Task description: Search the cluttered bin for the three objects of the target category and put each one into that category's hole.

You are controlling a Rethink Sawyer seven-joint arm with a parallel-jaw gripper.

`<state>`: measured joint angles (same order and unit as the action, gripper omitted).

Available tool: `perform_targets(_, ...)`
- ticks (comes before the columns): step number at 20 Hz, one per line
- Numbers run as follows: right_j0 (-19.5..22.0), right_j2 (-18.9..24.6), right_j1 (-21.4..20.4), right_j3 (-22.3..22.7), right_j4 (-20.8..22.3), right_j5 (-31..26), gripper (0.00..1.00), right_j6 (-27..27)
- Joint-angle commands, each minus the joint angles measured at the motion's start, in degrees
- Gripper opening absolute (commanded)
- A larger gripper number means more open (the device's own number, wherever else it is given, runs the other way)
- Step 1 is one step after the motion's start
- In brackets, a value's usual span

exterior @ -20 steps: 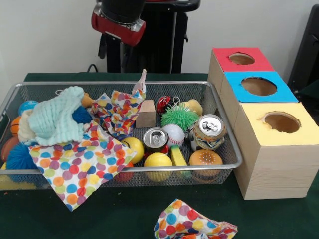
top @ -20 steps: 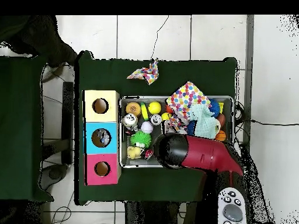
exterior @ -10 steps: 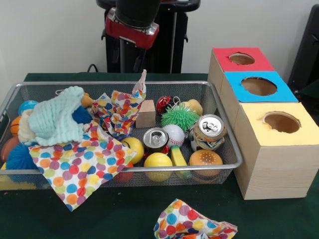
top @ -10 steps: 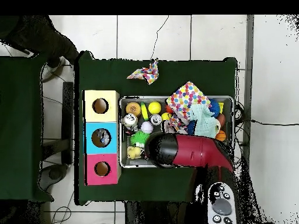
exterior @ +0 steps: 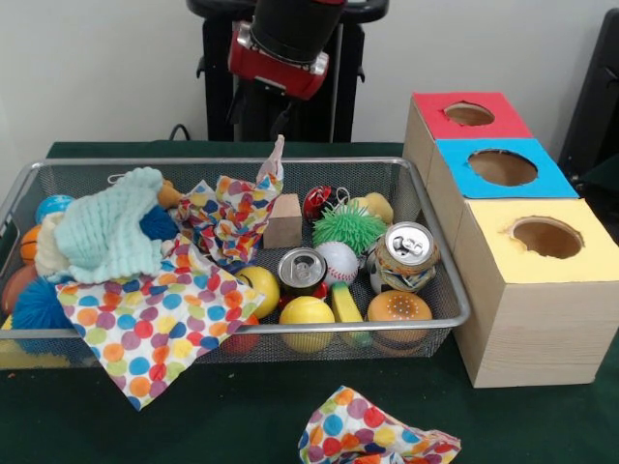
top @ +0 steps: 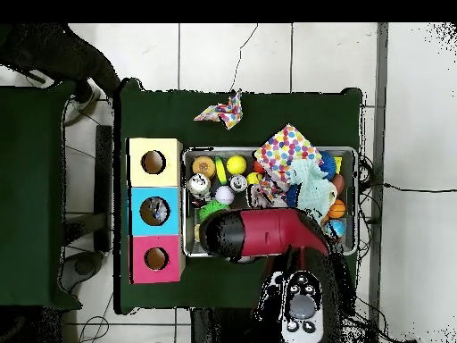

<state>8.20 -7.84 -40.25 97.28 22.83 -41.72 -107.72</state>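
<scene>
A wire bin (exterior: pixel 242 162) holds mixed clutter: two drink cans (exterior: pixel 302 269) (exterior: pixel 406 253), a baseball (exterior: pixel 338 259), a green spiky ball (exterior: pixel 348 227), a wooden block (exterior: pixel 283 220), a toy burger (exterior: pixel 398 309) and yellow balls (exterior: pixel 307 314). To its right stand three boxes with round holes: red (exterior: pixel 430 108), blue (exterior: pixel 455 164), yellow (exterior: pixel 493 227). My gripper (exterior: pixel 282 58) hangs high over the bin's far rim, clear of everything, its tip lost against the dark pedestal. In the overhead view the arm (top: pixel 259 234) covers the bin's corner nearest the red box (top: pixel 156 279).
Polka-dot cloths (exterior: pixel 155 314) and a mint knitted cloth (exterior: pixel 111 232) cover the bin's left half, with blue and orange balls at its edge. Another dotted cloth (exterior: pixel 372 430) lies on the green table in front of the bin. Something sits inside the blue box's hole (top: pixel 157 212).
The arm has swung steadily right in the front view, toward the boxes' side of the bin. Nothing in the bin has moved.
</scene>
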Motion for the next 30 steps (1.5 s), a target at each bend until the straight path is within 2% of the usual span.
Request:
perform_targets(1,-1.09,3.62,3.59,1.17,5.02,0.93,1.00,1.69)
perform_targets(8,-1.25,4.42,5.10,1.51,2.28,2.94,1.00,-2.64)
perform_targets(16,-2.23,4.01,7.12,2.34,-0.25,9.05,1.00,-8.97)
perform_targets(23,-7.19,1.54,12.79,-1.82,-1.57,11.15,1.00,-14.15)
perform_targets(30,-9.63,1.56,16.83,-4.00,-5.12,15.10,1.00,-15.26)
